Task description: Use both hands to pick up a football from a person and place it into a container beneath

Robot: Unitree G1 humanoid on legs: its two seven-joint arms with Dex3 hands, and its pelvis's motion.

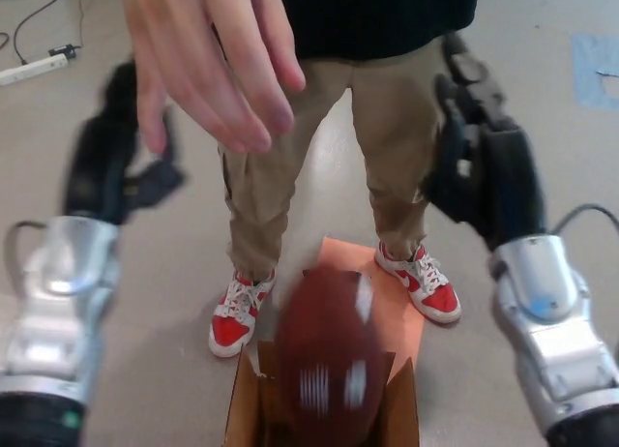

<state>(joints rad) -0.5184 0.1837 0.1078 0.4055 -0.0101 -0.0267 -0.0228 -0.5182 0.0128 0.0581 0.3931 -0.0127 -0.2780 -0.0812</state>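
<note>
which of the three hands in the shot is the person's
The bare person's hand at top, fingers spread above the football. The left hand and right hand are black robot hands on silver forearms.

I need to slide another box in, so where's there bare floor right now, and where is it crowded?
Bare floor lies between the left hand and the person's legs, and right of the red shoes under the right hand. The middle is crowded: football blurred over the cardboard box.
</note>
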